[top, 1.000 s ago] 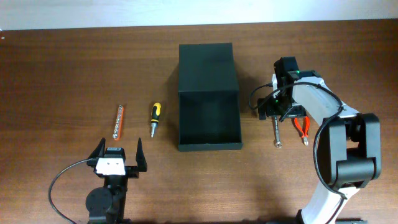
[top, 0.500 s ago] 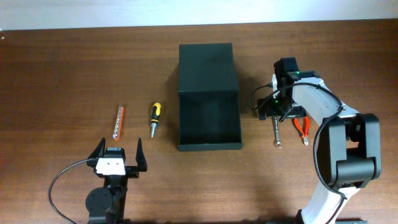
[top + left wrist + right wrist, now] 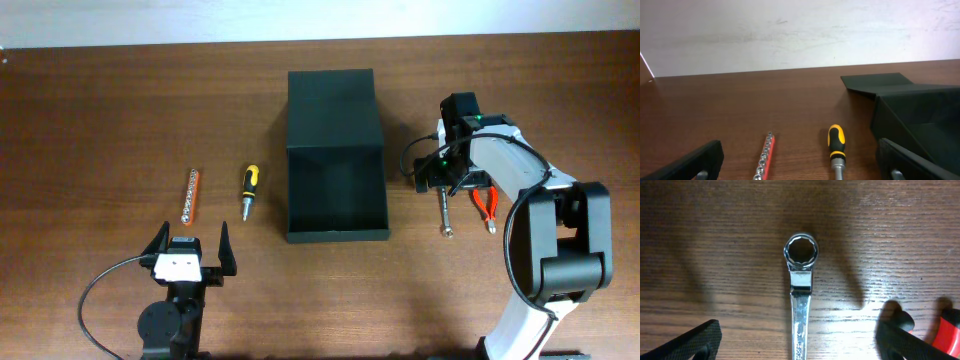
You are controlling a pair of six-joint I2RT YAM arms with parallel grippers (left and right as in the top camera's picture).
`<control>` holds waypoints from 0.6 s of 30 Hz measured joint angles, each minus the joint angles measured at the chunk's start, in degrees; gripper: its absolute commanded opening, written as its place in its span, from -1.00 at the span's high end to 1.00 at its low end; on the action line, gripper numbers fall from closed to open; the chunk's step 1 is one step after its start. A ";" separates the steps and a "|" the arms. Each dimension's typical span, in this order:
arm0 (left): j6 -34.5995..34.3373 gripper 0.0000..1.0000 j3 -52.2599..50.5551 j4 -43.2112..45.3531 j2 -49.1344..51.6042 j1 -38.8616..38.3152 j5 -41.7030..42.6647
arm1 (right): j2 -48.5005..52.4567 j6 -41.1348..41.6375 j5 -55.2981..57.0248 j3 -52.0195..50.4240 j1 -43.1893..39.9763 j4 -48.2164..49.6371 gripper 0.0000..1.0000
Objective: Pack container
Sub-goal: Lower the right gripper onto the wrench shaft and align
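The container point(image 3: 336, 195) is a dark matte box in the middle of the table, its flap lid point(image 3: 332, 108) lying open behind it. Nothing shows inside it. My right gripper point(image 3: 450, 186) hangs open just right of the box, straddling a silver ring wrench point(image 3: 801, 280) without touching it. The wrench shaft point(image 3: 444, 215) sticks out toward the front edge. My left gripper point(image 3: 190, 242) is open and empty near the front left. Ahead of it lie a red socket rail point(image 3: 765, 157) and a yellow-black screwdriver point(image 3: 836, 150), with the container's side point(image 3: 920, 112) to their right.
Red-handled pliers point(image 3: 487, 207) lie just right of the wrench, close to the right finger point(image 3: 910, 340). The socket rail point(image 3: 191, 195) and screwdriver point(image 3: 248, 190) lie side by side left of the box. A pale wall rises behind the table's far edge.
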 measured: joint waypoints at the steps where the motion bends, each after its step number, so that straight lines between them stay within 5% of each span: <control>1: 0.00 -0.99 0.00 0.00 0.00 0.00 0.00 | 0.00 -0.02 0.00 -0.13 0.00 0.17 -0.98; 18: 0.00 -0.99 0.00 0.00 0.00 0.00 0.00 | 0.00 -0.02 -0.02 -2.95 0.00 0.90 -0.97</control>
